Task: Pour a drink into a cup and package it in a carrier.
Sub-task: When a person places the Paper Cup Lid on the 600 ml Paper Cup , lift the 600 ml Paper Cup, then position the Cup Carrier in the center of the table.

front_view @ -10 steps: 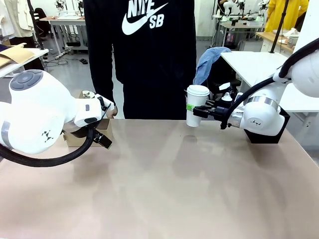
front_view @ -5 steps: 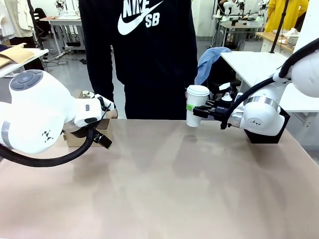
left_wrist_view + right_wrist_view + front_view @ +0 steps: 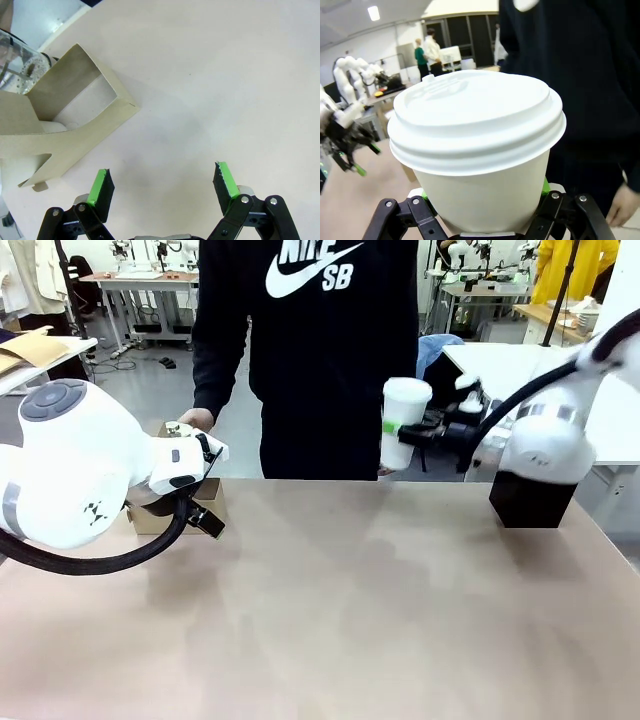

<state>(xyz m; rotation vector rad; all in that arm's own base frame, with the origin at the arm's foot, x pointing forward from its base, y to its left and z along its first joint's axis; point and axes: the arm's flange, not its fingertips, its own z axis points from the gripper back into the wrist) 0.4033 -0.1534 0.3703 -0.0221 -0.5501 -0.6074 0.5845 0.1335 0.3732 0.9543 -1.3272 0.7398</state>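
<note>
right gripper pinches the cup, left gripper is spread

right gripper (image 3: 398, 435) is pressed on the sides of the white cup (image 3: 405, 420), with one green pad against the cup wall in the front view. the cup stands upright with its white lid on, and it hangs in the air over the far edge of the table (image 3: 350, 620), in front of the person. a black box (image 3: 530, 500) stands on the table under the right arm.

left gripper (image 3: 162, 182) has its fingers wide apart with nothing between them, over bare table just beside the carrier (image 3: 75, 115). the carrier stands at the far left side of the table, and one of its pockets looks open and hollow in the left wrist view. the glass jug (image 3: 15, 65) stands just behind the carrier. the person's hand (image 3: 197, 420) is near the top of the jug; whether it touches, i cannot tell.
</note>
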